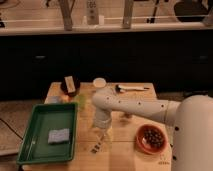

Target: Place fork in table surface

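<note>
A light wooden plank tabletop (122,154) carries a green rectangular plastic tray (75,131) on its left part, and a blue-grey sponge-like pad (59,135) lies flat inside the tray. The tray's near corner runs down to the bottom edge of the view.

Just right of the tray, the gripper (101,131) points down over the tabletop from the end of a white arm (135,106). Whether it is clenched or released cannot be told, nor whether it grasps anything. A small dark mark (96,146) lies on the tabletop right under it, close to the tray's right wall. It may be the fork, but it is too small to make out.

Further right of the tray sits an orange round bowl (141,145) with dark pieces in it, partly beside the robot's white body (192,135), which is cut off at the right edge. Beyond the tray, toward the far edge of the tabletop, are a dark object with a tan block (70,85), a white round disc (99,82) and a white-handled utensil with a dark head (132,88). Something greenish at the tray's far right corner is in plain view left of the arm.
</note>
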